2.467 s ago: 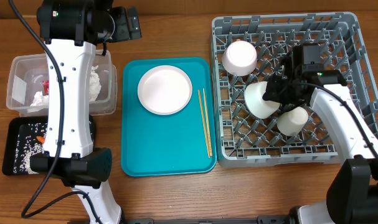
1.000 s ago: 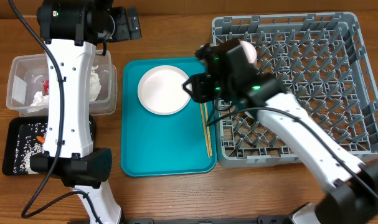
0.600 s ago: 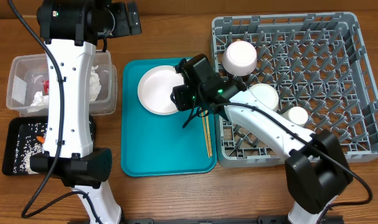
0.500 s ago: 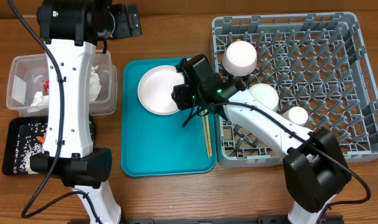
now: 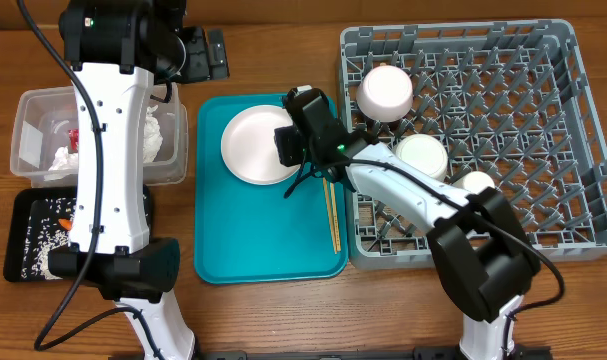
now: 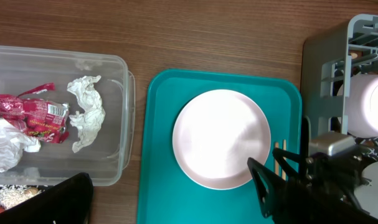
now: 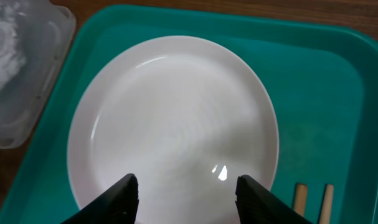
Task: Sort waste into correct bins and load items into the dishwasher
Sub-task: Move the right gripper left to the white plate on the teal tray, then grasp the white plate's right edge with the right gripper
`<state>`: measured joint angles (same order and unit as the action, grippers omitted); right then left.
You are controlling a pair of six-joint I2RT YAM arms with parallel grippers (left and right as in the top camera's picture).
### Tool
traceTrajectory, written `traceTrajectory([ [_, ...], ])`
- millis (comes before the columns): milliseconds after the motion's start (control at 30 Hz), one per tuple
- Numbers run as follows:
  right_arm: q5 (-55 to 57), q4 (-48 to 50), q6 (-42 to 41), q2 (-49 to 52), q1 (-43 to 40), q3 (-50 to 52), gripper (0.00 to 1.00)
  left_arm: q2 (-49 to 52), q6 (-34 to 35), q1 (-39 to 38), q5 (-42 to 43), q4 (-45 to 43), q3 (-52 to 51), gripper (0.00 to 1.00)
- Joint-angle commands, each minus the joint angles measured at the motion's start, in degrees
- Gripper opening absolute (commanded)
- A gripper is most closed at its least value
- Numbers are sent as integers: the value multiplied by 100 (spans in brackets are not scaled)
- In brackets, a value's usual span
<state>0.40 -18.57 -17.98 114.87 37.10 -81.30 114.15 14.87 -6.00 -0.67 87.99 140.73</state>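
Note:
The round white plate (image 5: 258, 145) (image 6: 221, 138) (image 7: 173, 115) lies on the teal tray (image 5: 243, 240). My right gripper (image 5: 291, 158) (image 7: 187, 198) hovers open over the plate's right part, nothing between its fingers. The wooden chopsticks (image 5: 330, 200) (image 7: 313, 200) lie on the tray right of the plate. Two white bowls (image 5: 385, 92) (image 5: 421, 157) and a small cup (image 5: 475, 184) sit in the grey dishwasher rack (image 5: 543, 60). My left gripper (image 5: 209, 54) is high at the back left, open and empty; both of its fingers (image 6: 51, 200) show in the left wrist view.
The clear tub (image 5: 33, 110) at the far left holds a red wrapper (image 6: 27, 113) and crumpled tissues (image 6: 86, 113). Below it the black tray (image 5: 21, 225) carries rice-like scraps and a carrot piece (image 5: 63, 221). My left arm stretches over both.
My right arm has come from the rack to the plate, ending over its right side, and its jaws have opened wider. The left arm has barely moved.

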Motion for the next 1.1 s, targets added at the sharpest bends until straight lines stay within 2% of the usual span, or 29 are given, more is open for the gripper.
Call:
traceTrajectory([
  [0,511,146,-7,208,-26,-2,54,-133,57,-39,66,7,111,100],
  [400,813,501,-7,474,-271,-2,54,-133,57,-39,66,7,111,100],
  [433,813,503,-7,474,-278,-2,53,-133,57,-39,66,7,111,100],
  [500,811,529,-7,476,-284,-2,43,-133,57,-39,66,7,111,100],
  [567,813,568,-7,479,-284,-2,38,-133,57,-39,66,7,111,100],
  [1067,726,890,42,807,-273,-2,40,-133,57,-39,66,7,111,100],
])
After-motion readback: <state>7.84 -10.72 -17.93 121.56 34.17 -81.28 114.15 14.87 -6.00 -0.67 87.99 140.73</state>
